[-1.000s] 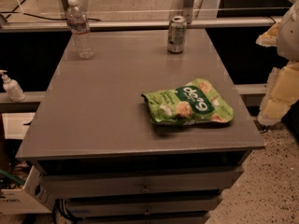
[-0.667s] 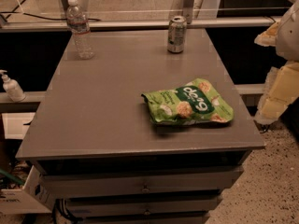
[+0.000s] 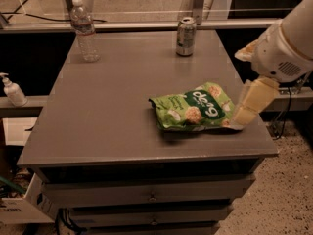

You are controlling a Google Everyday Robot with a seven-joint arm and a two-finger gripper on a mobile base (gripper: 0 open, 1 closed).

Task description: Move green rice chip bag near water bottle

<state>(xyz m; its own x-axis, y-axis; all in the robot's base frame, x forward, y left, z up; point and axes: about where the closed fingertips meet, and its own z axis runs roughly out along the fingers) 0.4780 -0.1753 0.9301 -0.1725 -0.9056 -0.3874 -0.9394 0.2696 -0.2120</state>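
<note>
So the big thing here is a grey drawer cabinet (image 3: 122,97), and its flat top is the work surface. The robot's white arm (image 3: 288,48) comes in from the right, and the gripper (image 3: 243,116) is still well above the near-right part of the top, coming in over the right edge of the green rice chip bag (image 3: 193,112). It's fully open, and it has no hold on the bag.

The bag lies flat, near and right of centre. The water bottle (image 3: 84,31) stands upright at the far-left corner, well apart from it. A silver-green drink can (image 3: 185,36) sits at the far edge, right of centre, and a white pump bottle (image 3: 12,89) is off the cabinet to the left.

Looks like the approach step, before the grasp. The next move needs a firm pinch on that crinkly edge, then a carry diagonally far-left, stopping beside the bottle without tipping it.
</note>
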